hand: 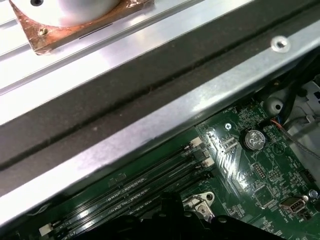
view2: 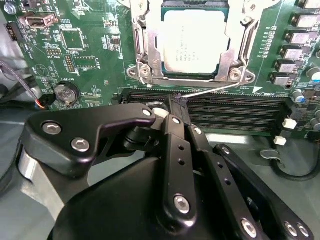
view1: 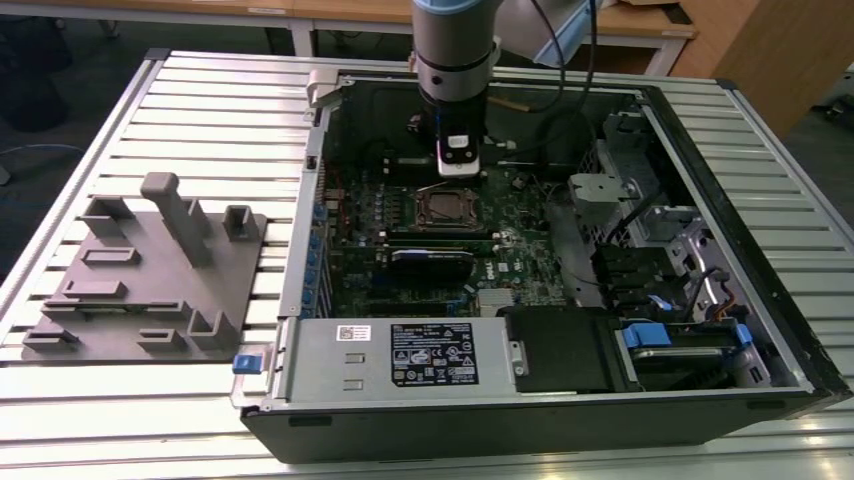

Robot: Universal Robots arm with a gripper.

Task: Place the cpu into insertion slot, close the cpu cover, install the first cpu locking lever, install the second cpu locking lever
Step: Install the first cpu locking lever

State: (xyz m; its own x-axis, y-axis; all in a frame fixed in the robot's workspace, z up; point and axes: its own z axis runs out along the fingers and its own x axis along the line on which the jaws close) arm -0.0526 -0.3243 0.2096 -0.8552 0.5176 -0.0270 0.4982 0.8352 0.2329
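Observation:
The cpu (view2: 195, 42) lies flat in the insertion slot (view2: 141, 73), its pale metal top showing through the window of the cpu cover (view2: 239, 47), which lies down over it. A thin silver locking lever (view2: 215, 89) runs slanting along the socket's edge beside the memory slots. My gripper (view2: 173, 102) is shut, with its black fingertips right at the free end of that lever; I cannot tell whether they pinch it. In the exterior view the gripper (view1: 458, 170) hangs inside the open computer case just behind the socket (view1: 447, 208).
Long black memory slots (view2: 240, 112) lie just under the fingertips. A coin battery (view2: 66, 94) and cables sit nearby. Case walls, a drive cage (view1: 627, 200) and the power supply (view1: 400, 355) ring the board. A grey fixture (view1: 147, 270) stands on the slatted table. The robot arm's round base stands on a copper-coloured plate outside the case.

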